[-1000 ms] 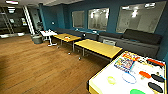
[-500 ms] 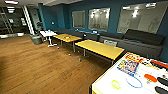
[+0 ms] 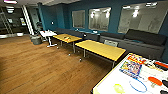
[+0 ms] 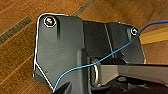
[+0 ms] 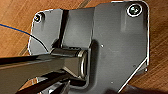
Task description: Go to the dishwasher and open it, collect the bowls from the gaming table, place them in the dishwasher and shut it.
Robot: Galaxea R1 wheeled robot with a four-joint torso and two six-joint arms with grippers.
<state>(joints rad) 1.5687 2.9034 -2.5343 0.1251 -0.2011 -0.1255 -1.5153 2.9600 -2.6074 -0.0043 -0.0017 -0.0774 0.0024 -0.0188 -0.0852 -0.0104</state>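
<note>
Neither end effector's opening can be told: both wrist views look past the robot's dark plate and jointed bar to the wooden floor, and no fingers can be made out, nor anything held. A thin blue cable crosses the plate in the left wrist view. A yellow strip, perhaps a table edge, shows at one side of that view.

In the head view the gaming table lies at the near right, its white tabletop cut off by the picture's edge. On it lie two colourful board-game boxes, one beside the other, with a red paddle-shaped thing to the right of them. Nearer on the tabletop are a blue ring and, left of it, a small pale yellow-green round thing, which may be one of the bowls; it is too blurred to be sure.

Beyond the gaming table stand two yellow-topped tables, one farther and to the left of the other, and past them a small white table on a wheeled base. A long dark sofa runs along the far right under a blue wall with three pale panels or windows. The brown wooden floor spreads across the left and the near side of the room.
</note>
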